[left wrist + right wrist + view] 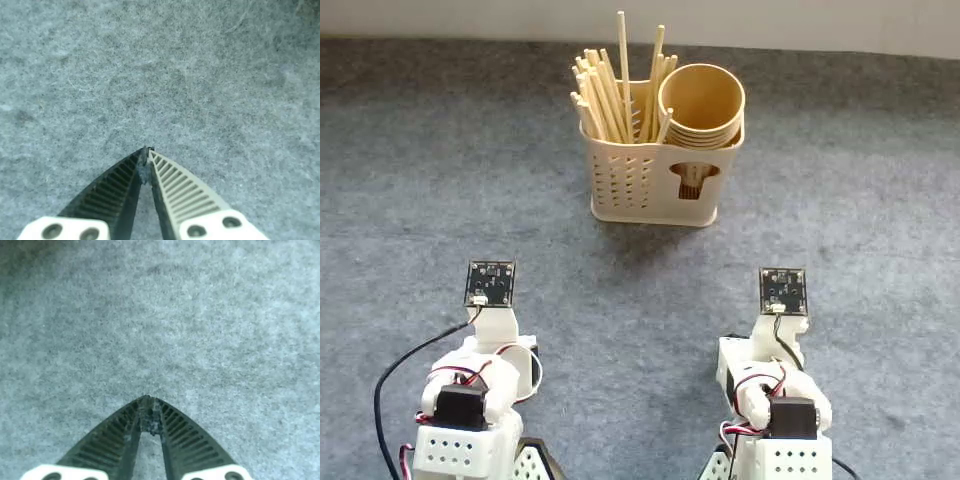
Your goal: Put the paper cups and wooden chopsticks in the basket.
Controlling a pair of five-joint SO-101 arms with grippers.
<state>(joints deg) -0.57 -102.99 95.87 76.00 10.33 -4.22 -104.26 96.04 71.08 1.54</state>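
On grey felt, a cream slotted basket holds the wooden chopsticks and stacked paper cups, well apart from both arms. The left gripper and right gripper rest clenched and empty. A stray reach would likely clip the tall, leaning sticks and tip the basket.

There is one basket, and in it stands one nested stack of paper cups whose layered rims show at least four cups. With them is one bundle of wooden chopsticks, well over a dozen but too crowded to count exactly. The arms number two, one arm and another arm, and there are two grippers, the left gripper and the right gripper, each with two fingers.
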